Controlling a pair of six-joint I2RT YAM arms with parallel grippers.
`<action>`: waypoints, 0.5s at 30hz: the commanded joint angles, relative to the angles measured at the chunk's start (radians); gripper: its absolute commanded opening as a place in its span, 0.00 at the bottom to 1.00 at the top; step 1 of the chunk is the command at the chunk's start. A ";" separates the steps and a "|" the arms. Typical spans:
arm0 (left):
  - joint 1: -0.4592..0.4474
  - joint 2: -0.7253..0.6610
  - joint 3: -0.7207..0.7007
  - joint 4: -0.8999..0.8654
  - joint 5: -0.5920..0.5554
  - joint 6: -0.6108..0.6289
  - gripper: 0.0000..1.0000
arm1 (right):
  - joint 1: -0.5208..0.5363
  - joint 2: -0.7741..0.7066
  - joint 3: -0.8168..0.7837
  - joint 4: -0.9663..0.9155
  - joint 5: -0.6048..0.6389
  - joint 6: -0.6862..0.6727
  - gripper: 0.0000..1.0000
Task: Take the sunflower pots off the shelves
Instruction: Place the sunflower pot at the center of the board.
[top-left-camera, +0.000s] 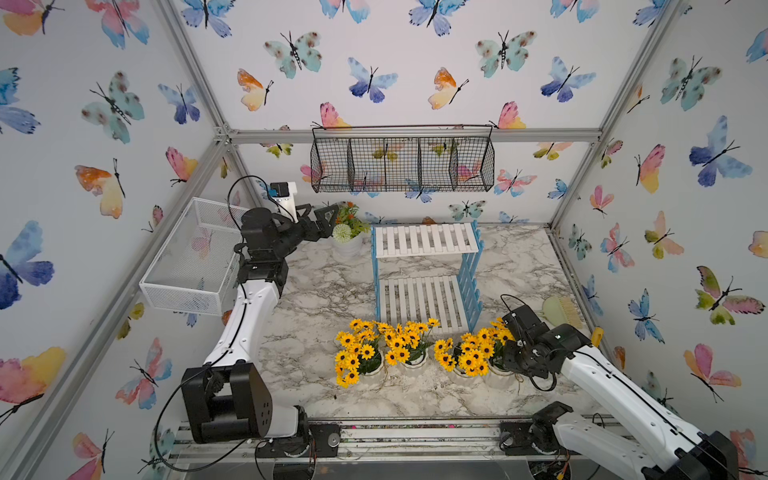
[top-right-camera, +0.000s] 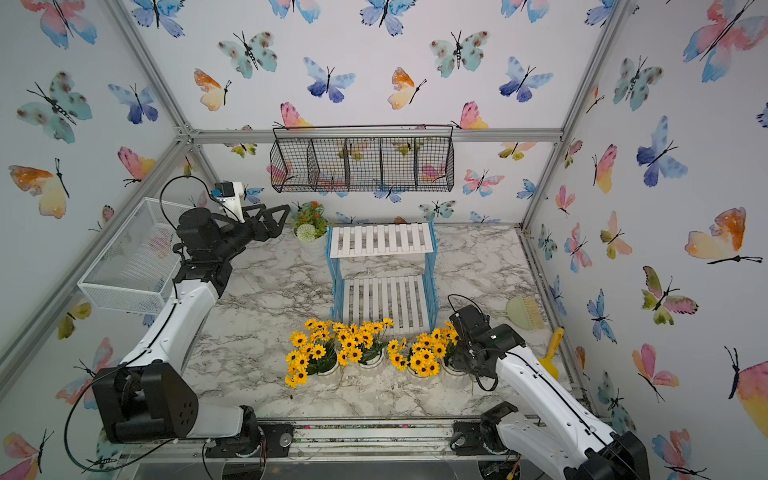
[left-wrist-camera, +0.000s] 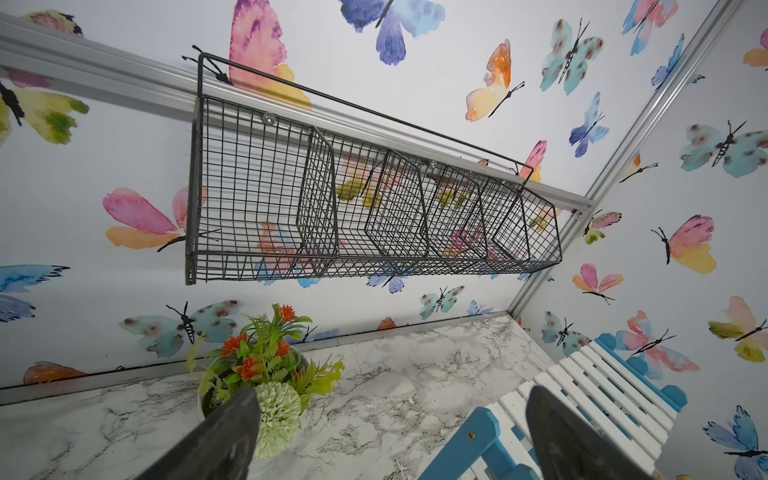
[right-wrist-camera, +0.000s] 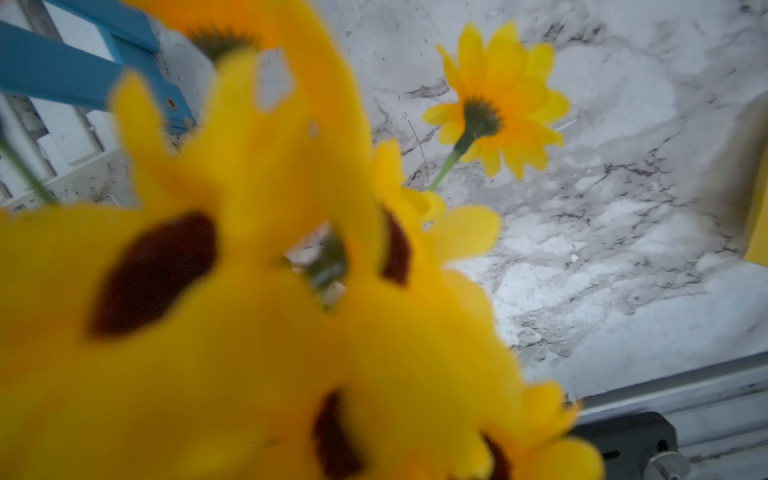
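Several sunflower pots stand in a row on the marble table in front of the shelves (top-left-camera: 426, 240): the left one (top-left-camera: 361, 353), two in the middle (top-left-camera: 409, 345) (top-left-camera: 457, 357) and the right one (top-left-camera: 494, 345). Both white boards of the shelves are bare. My right gripper (top-left-camera: 515, 340) is sunk into the right pot's bunch, its fingers hidden by blooms, and it is shut on that pot. Yellow sunflowers (right-wrist-camera: 249, 291) fill the right wrist view. My left gripper (top-left-camera: 322, 216) hangs open and holds nothing at the back left, beside the shelves' top board (left-wrist-camera: 602, 386).
A white pot with a pale pompom and orange flowers (top-left-camera: 347, 232) stands just beyond the left gripper. A black wire basket (top-left-camera: 403, 164) hangs on the back wall, a white mesh basket (top-left-camera: 195, 257) on the left wall. A green brush (top-left-camera: 561, 311) and a yellow handle (top-right-camera: 552, 349) lie at the right edge.
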 joint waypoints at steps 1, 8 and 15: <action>0.007 0.006 -0.011 0.022 0.017 -0.003 0.99 | -0.009 0.021 0.016 0.057 -0.022 -0.029 0.03; 0.011 0.010 -0.013 0.025 0.016 -0.005 0.99 | -0.013 0.027 0.011 0.055 -0.025 -0.031 0.06; 0.013 0.005 -0.016 0.024 0.015 -0.003 0.99 | -0.013 0.018 0.007 0.051 -0.039 -0.031 0.26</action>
